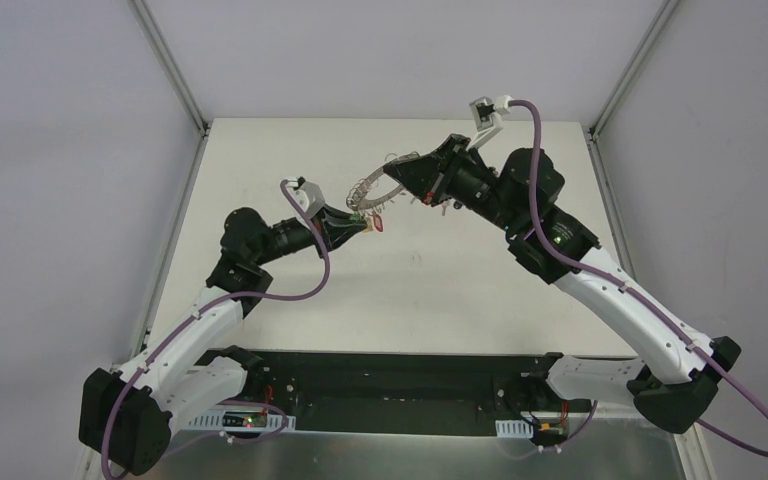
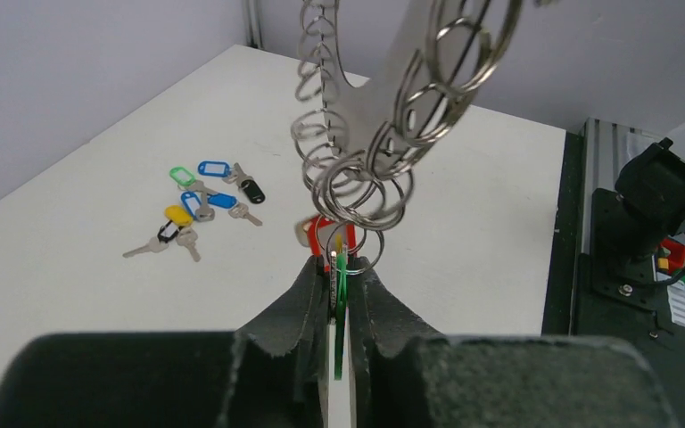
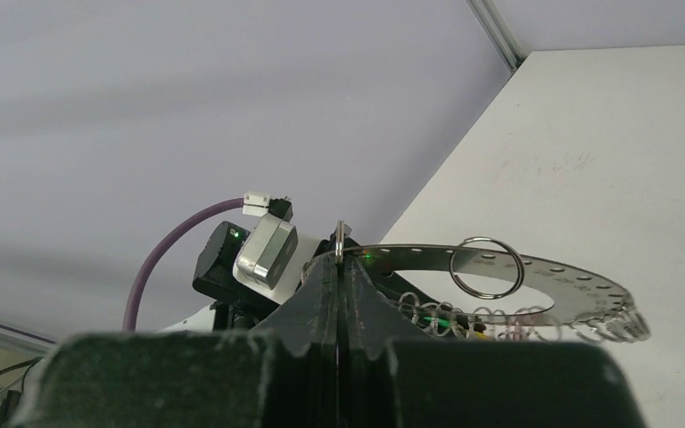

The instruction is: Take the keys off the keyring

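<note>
left gripper (image 2: 340, 267): pinched nearly closed on a key (image 2: 332, 276) seen edge-on, red tag (image 2: 321, 234) just past the tips
keyring (image 2: 392, 80): up off the table (image 2: 464, 223), 1 o'clock from that gripper, wire loops (image 2: 357, 192) dangling
right gripper (image 3: 340, 263): clamped tight on the keyring's 2 o'clock rim
loose keys (image 2: 198, 207): flat on the table, bunched together

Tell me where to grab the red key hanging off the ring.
Take its flat red tag, coming up from below, where the left pincer is. It dangles under the ring, which the right pincer holds up. Wire loops crowd it from above.
</note>
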